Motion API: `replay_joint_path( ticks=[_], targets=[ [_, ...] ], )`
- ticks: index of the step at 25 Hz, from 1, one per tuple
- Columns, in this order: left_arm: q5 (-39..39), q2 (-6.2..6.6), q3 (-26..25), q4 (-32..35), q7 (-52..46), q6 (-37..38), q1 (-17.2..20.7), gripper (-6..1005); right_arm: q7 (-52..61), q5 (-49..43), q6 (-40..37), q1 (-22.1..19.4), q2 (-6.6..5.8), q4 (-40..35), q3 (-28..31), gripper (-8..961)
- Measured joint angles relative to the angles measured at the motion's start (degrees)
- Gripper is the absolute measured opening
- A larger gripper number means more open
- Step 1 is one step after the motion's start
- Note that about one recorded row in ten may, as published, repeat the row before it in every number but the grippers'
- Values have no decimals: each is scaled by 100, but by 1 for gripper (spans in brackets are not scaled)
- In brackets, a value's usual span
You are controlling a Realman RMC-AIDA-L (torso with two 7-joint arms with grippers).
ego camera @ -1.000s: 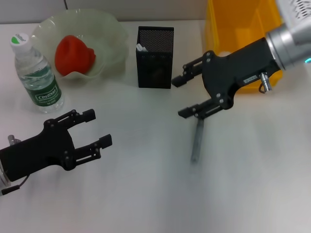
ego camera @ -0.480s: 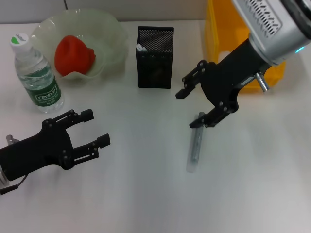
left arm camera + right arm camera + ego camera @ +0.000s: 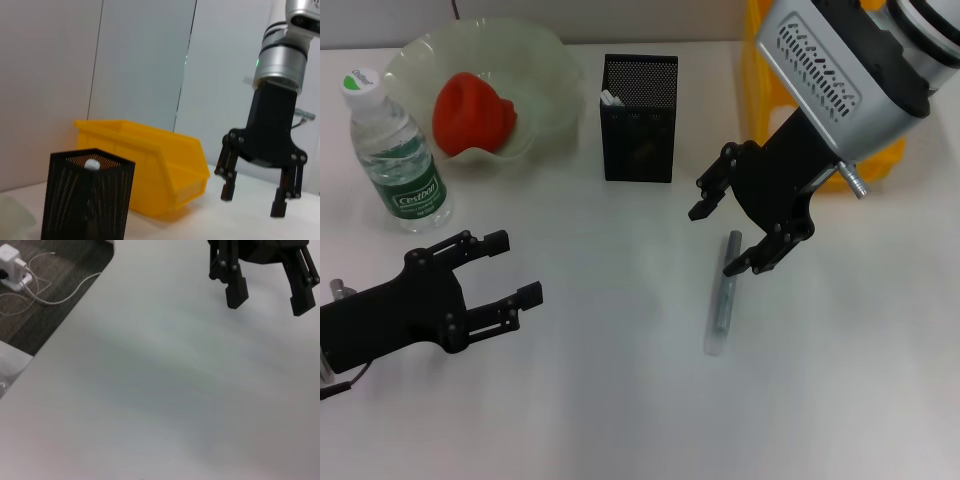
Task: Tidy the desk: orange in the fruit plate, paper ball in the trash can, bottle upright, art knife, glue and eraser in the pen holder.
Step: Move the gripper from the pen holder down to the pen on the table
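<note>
Art knife (image 3: 722, 292) flat on bench (image 3: 620, 400), long axis near-far; right tool (image 3: 720, 235) wide, above its far end.

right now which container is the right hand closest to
The yellow bin, just behind the right hand; the black mesh pen holder and fruit plate sit farther left.

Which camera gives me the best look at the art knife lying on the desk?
The head view. The art knife lies flat and mostly visible on the white desk, just under the open right tool. The left wrist view shows that tool but not the knife. The right wrist view shows bare desk, no knife.
</note>
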Motion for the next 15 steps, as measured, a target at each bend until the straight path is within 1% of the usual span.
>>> replay_joint_path(
  ticks=[3,4,5,6,8,9,10,11,12,15],
  targets=[
    [11,9,4,0,0,-12,0,800,7,-121,0,27,33,-59,-4,684],
    [44,26,18,37,-19,-32,-1,800,29,-255,-1,53,83,-108,-4,684],
    [44,26,18,37,-19,-32,-1,800,29,-255,-1,53,83,-108,-4,684],
    [163,31,45,216,-190,-43,-15,800,36,-325,-2,67,106,-128,-5,684],
    [264,37,60,290,-277,-49,-44,800,39,-484,-6,82,177,-174,-5,685],
    [264,37,60,290,-277,-49,-44,800,52,-651,-8,90,253,-229,-16,685],
    [264,37,60,290,-277,-49,-44,800,52,-651,-8,90,253,-229,-16,685],
    [297,45,70,304,-306,-51,-58,800,67,-726,-9,93,280,-254,-34,685],
    [325,88,225,330,-404,-51,-96,800,87,-772,-9,95,293,-266,-76,685],
    [326,112,326,332,-429,-38,-117,801,122,-791,-9,97,307,-283,-191,685]
  ],
)
